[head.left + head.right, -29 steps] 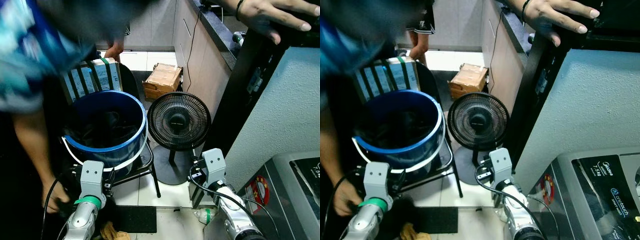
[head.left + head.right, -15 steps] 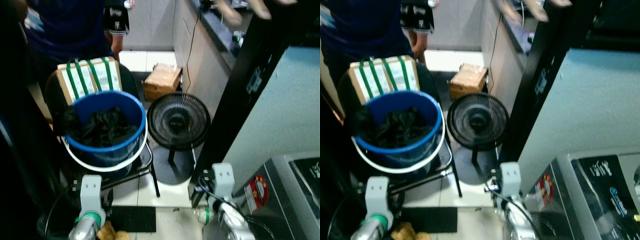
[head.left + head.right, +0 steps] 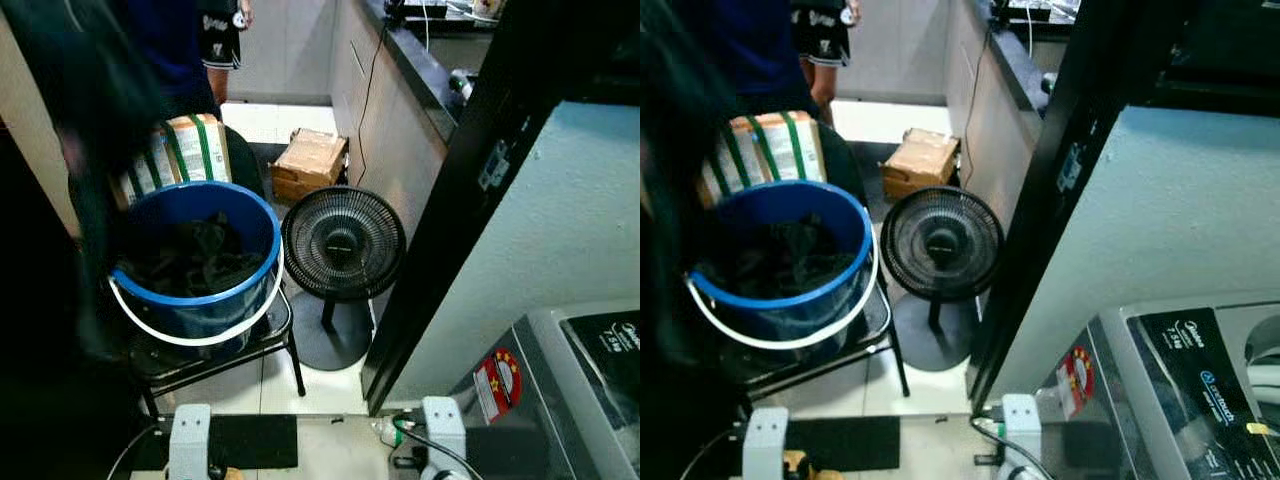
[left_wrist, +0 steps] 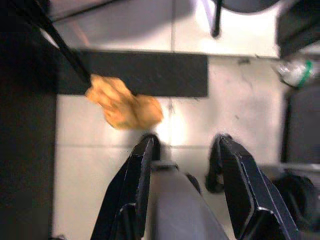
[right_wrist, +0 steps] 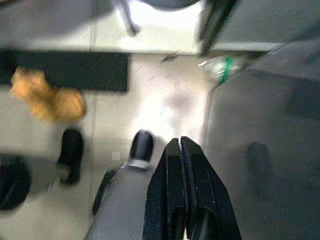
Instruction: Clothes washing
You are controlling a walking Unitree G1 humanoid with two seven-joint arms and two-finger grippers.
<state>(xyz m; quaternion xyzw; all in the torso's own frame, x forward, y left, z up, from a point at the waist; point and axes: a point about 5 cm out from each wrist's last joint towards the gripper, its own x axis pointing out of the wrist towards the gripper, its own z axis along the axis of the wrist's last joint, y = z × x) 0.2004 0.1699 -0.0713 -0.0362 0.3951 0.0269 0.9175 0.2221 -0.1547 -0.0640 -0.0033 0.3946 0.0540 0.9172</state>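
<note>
Clothes [image 3: 195, 255]: dark heap inside the blue bucket [image 3: 196, 305], lying well below the rim. Bucket stands on a black stool [image 3: 225, 358], toward the stool's rear-left edge, white bail handle hanging over the front wall. A cardboard box [image 3: 170, 160] stands just behind it; a black fan [image 3: 343, 243] stands just beside the stool's right edge.

Washer [image 3: 1185, 385]: grey top at lower right, control panel facing up, set against the pale wall. It is well apart from the bucket, with the fan between.

Both arms hang low, pointing at the floor. Left gripper [image 4: 182, 150]: fingers spread wide, nothing between them, over pale tile near an orange rag [image 4: 125, 106] that lies at the edge of a black mat [image 4: 150, 74]. Right gripper [image 5: 180, 145]: fingers pressed together, empty, over the tile beside the washer's front.

Key relation: the bucket is forward, up and to the left of both grippers, its mouth facing up. The left arm is the nearer, standing almost under the stool's front-left corner; the right arm is nearer the washer.

Judgement: the left arm has to rise above the rim and come down into the heap; the load then crosses rightward over the fan to the washer.

A person [image 3: 190, 40] stands behind the box; a dark blur covers the left edge.
</note>
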